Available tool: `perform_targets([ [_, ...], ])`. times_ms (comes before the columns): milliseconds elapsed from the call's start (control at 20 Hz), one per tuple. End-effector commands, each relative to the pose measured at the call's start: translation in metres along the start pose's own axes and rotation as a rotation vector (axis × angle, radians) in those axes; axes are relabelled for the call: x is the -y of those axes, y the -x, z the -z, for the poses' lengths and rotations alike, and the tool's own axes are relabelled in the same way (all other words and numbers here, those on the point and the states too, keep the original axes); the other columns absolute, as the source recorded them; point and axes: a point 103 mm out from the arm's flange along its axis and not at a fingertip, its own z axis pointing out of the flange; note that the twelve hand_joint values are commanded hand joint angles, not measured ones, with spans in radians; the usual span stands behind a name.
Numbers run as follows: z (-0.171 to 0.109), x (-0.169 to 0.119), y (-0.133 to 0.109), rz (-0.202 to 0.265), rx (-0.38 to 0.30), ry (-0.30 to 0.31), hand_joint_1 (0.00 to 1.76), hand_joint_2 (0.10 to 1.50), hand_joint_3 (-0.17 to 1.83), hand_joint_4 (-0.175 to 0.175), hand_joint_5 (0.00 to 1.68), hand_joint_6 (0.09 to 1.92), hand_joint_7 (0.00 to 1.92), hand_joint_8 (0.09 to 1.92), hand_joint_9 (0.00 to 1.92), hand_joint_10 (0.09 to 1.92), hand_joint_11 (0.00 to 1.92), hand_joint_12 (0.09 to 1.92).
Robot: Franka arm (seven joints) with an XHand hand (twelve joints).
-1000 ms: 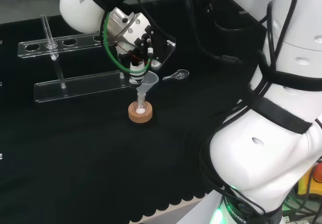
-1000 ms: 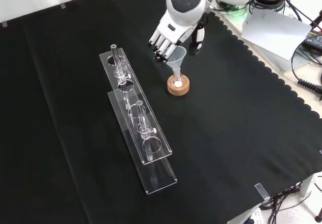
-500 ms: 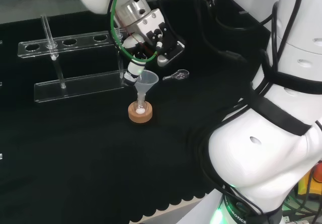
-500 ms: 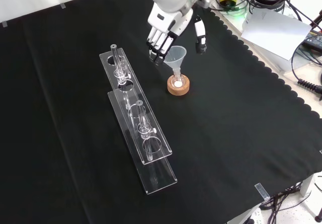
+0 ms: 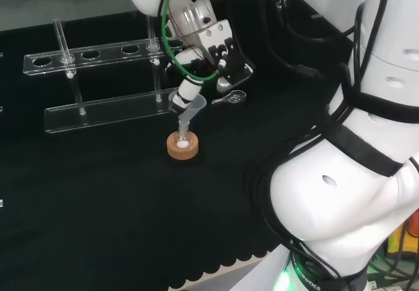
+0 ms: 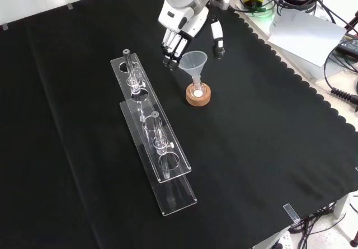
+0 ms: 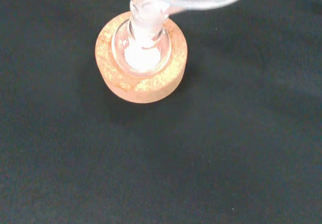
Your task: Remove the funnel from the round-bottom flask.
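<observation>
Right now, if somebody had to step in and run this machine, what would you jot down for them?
Robot hand: open, fingers relaxed, beside and above the funnel, holding nothing.
Funnel: stem in the neck of the round-bottom flask, its cone close to the fingertips; I cannot tell if they touch.
Flask: on its cork ring on the black cloth, some white stuff at its bottom.
Test tube racks: clear, to the left in the front view, untouched.
Done: hand brought to the funnel.
Left: close on the funnel, lift it straight out, set it aside.

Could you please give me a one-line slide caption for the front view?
Open hand poised beside the funnel, which sits in the round-bottom flask on its cork ring.
</observation>
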Motion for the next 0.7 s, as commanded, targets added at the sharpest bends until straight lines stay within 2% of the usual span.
perform_targets([
  [50, -0.015, -0.005, 0.002, 0.005, -0.030, -0.002, 0.57, 0.72, 0.19, -0.064, 0.12, 0.09, 0.00, 0.52, 0.31, 0.77, 0.41, 1.40],
  [350, -0.022, -0.011, 0.004, 0.003, -0.019, -0.028, 0.58, 0.72, 0.19, -0.059, 0.11, 0.09, 0.00, 0.47, 0.27, 0.76, 0.40, 1.39],
  [700, -0.028, -0.014, 0.011, 0.009, 0.002, -0.054, 0.68, 0.74, 0.21, -0.057, 0.12, 0.09, 0.00, 0.47, 0.29, 0.77, 0.41, 1.38],
])
